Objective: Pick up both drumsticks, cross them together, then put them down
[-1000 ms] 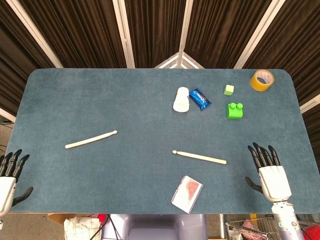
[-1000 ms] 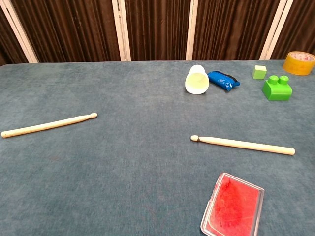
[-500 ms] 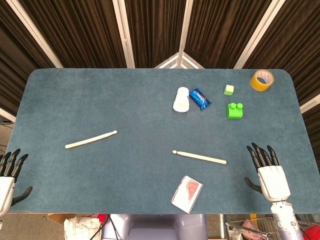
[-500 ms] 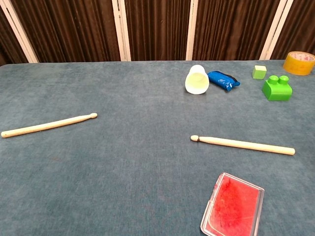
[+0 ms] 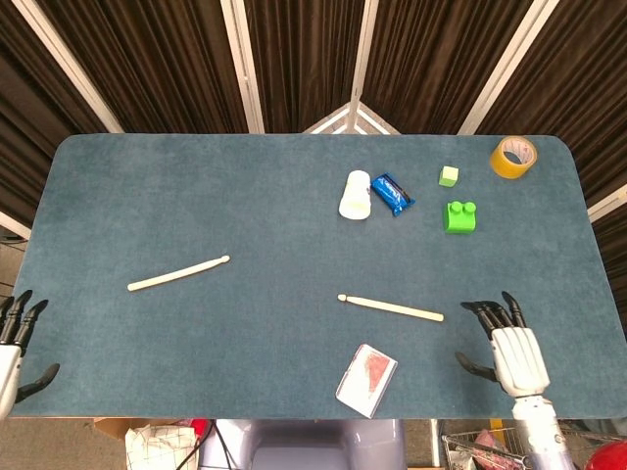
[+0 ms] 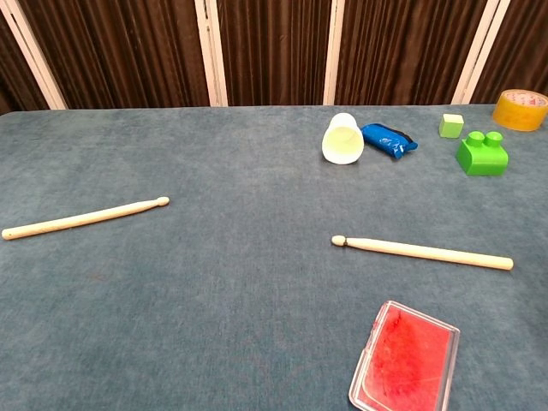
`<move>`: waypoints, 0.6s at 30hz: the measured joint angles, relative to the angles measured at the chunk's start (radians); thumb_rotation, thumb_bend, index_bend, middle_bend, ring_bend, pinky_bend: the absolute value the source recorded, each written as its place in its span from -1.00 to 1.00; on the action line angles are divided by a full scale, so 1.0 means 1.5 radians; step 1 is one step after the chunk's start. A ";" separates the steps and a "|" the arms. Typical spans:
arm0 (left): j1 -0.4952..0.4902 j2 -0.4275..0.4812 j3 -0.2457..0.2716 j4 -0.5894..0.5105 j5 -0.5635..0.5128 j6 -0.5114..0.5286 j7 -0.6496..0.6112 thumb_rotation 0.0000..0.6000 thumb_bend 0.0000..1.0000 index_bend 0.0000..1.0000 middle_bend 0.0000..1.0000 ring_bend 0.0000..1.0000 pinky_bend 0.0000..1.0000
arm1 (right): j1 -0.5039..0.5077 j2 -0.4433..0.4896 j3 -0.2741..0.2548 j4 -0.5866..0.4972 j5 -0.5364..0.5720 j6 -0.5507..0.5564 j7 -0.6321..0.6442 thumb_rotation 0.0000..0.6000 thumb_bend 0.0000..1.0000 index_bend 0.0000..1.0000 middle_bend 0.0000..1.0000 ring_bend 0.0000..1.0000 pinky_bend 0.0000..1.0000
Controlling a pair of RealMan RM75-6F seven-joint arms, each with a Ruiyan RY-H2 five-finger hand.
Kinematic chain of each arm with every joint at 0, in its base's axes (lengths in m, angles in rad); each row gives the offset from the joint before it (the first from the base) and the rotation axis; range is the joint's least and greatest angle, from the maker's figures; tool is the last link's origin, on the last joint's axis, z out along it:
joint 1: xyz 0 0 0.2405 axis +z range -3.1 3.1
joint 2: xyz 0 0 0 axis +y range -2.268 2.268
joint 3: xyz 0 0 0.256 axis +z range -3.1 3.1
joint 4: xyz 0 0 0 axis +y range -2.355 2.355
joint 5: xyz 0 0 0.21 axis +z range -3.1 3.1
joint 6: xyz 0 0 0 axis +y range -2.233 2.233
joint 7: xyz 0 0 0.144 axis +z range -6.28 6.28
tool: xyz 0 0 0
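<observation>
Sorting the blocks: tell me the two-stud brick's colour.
The two-stud brick is bright green, clearest in the chest view.

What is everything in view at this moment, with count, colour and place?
drumsticks: 2, pale wood, flat on the table, left one, right one, apart
cup: 1, white, on its side, far right half
snack packet: 1, blue, beside the cup
small cube: 1, light green, far right
brick: 1, green, near the cube
tape roll: 1, yellowish, far right corner
flat case: 1, clear with red inside, near edge
table: 1, blue-grey
left hand: 1, black fingers, near left edge, holding nothing
right hand: 1, near right, holding nothing
</observation>
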 measured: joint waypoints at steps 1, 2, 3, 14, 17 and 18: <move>-0.001 0.001 -0.001 0.000 -0.002 -0.002 -0.002 1.00 -0.41 -0.76 -1.00 -1.00 -1.00 | 0.005 -0.001 0.006 -0.008 0.015 -0.012 -0.012 1.00 -0.56 -0.39 -0.35 -0.53 -0.98; -0.002 0.001 -0.002 0.001 -0.003 -0.004 -0.002 1.00 -0.41 -0.76 -1.00 -1.00 -1.00 | 0.009 -0.002 0.011 -0.015 0.029 -0.022 -0.026 1.00 -0.56 -0.39 -0.35 -0.53 -0.98; -0.002 0.001 -0.002 0.001 -0.003 -0.004 -0.001 1.00 -0.41 -0.76 -1.00 -1.00 -1.00 | 0.014 -0.003 0.017 -0.022 0.045 -0.032 -0.044 1.00 -0.56 -0.39 -0.35 -0.53 -0.98; -0.004 0.001 -0.005 -0.001 -0.016 -0.011 0.006 1.00 -0.41 -0.76 -1.00 -1.00 -1.00 | 0.110 -0.062 0.086 -0.070 0.266 -0.139 -0.312 1.00 -0.56 -0.39 -0.35 -0.53 -0.98; -0.004 0.001 -0.005 -0.001 -0.017 -0.012 0.006 1.00 -0.41 -0.75 -1.00 -1.00 -1.00 | 0.129 -0.091 0.088 -0.065 0.287 -0.146 -0.353 1.00 -0.56 -0.37 -0.35 -0.53 -0.98; -0.004 0.001 -0.005 -0.001 -0.017 -0.012 0.006 1.00 -0.41 -0.75 -1.00 -1.00 -1.00 | 0.136 -0.102 0.088 -0.060 0.296 -0.148 -0.364 1.00 -0.56 -0.37 -0.35 -0.53 -0.98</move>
